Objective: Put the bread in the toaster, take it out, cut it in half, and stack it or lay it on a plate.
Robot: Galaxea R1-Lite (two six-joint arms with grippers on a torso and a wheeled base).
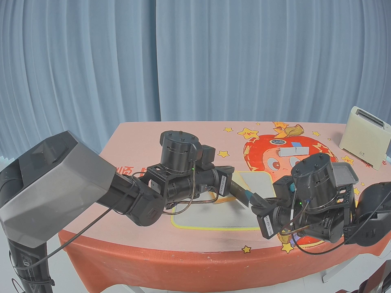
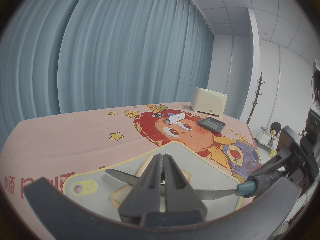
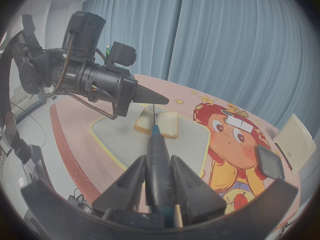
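Right wrist view: the right gripper (image 3: 158, 159) is clamped on the dark handle of a knife (image 3: 156, 140). The thin blade runs edge-on across the middle of the bread (image 3: 166, 124). The bread lies flat on the grey board (image 3: 120, 140); whether it is cut through cannot be told. The left gripper (image 3: 163, 100) sits just over the bread's far side, jaws closed to a point. Left wrist view: this adds the blade seen side-on, lying across the slice and passing behind the closed fingers (image 2: 151, 177), with its teal-collared handle in the right gripper. Contact between fingertips and bread cannot be confirmed. Head view: both arms meet over the board at lower centre of the frame, the left arm covering most of the bread. The toaster (image 1: 364, 137) stands at the right edge of the frame, on the far corner of the table (image 1: 134, 143), well apart from the board. A dark tray (image 1: 346, 172) lies near the toaster on the board side, partly behind the right arm. A white tag (image 1: 294, 151) lies on the cloth's cartoon face, centre right. A curtain (image 1: 203, 41) spans the upper frame.
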